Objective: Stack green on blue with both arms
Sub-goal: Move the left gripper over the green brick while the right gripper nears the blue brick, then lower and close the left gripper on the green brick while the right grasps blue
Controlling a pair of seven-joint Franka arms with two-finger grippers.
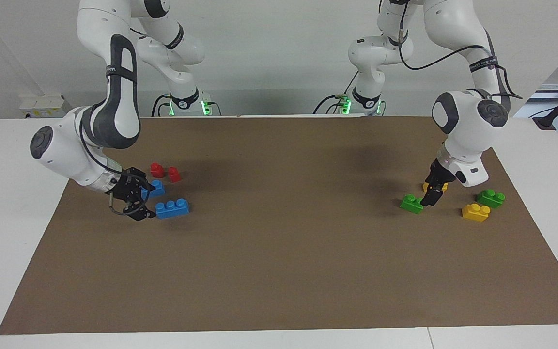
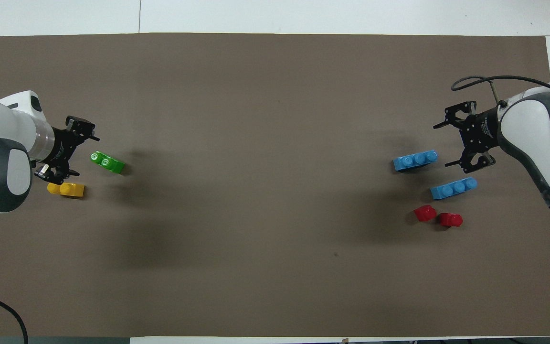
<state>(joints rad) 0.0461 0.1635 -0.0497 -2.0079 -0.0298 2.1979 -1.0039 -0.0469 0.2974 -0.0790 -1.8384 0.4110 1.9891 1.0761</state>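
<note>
The bright green two-stud brick lies on the brown mat toward the left arm's end. My left gripper is hovering beside it, open and empty. Two blue three-stud bricks lie toward the right arm's end. The blue one farther from the robots has my right gripper just off its end, hovering, open and empty. The other blue brick lies nearer to the robots, partly hidden by that gripper in the facing view.
A darker green brick and a yellow brick lie close to the left gripper, hidden under the arm in the overhead view. Another yellow brick lies by it too. Two red bricks lie near the blue ones.
</note>
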